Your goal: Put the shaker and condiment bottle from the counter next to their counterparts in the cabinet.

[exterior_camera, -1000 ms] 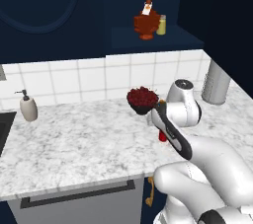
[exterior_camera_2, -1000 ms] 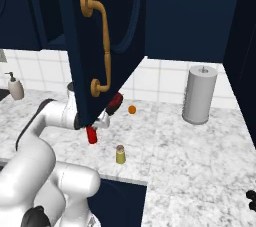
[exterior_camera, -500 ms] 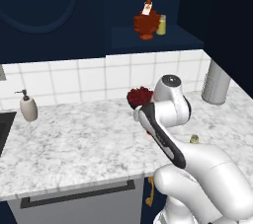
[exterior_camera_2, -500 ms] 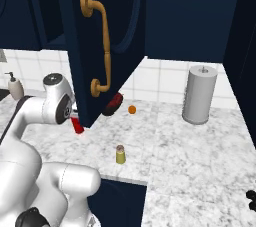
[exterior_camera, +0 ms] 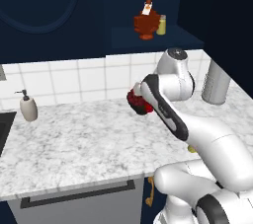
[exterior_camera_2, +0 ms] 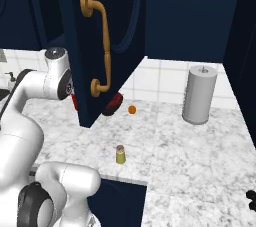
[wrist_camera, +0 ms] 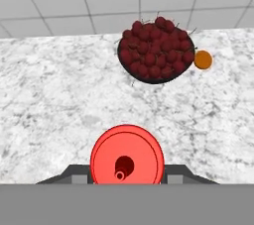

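Note:
The red condiment bottle (wrist_camera: 127, 155) is seen from its top in the hand view, nozzle toward the camera, held above the marbled counter (wrist_camera: 49, 100). My gripper (wrist_camera: 127, 174) is shut on it, a grey finger (wrist_camera: 77, 172) on either side. A sliver of the bottle (exterior_camera_2: 74, 101) shows beside the open cabinet door. The olive-yellow shaker (exterior_camera_2: 120, 154) stands alone near the counter's front edge. On the navy cabinet's shelf (exterior_camera: 123, 38) stand the brown labelled bottle (exterior_camera: 147, 20) and the pale yellow shaker (exterior_camera: 161, 24).
A dark bowl of cherries (wrist_camera: 155, 50) and a small orange (wrist_camera: 203, 59) lie by the tiled backsplash. The open cabinet door (exterior_camera_2: 107, 31) with its brass handle hangs over the counter. A grey cylinder (exterior_camera_2: 200, 94) stands at the right and a soap dispenser (exterior_camera: 28, 107) at the left.
The arm has risen and swung left, carrying the red bottle up off the counter. The shaker has stayed put.

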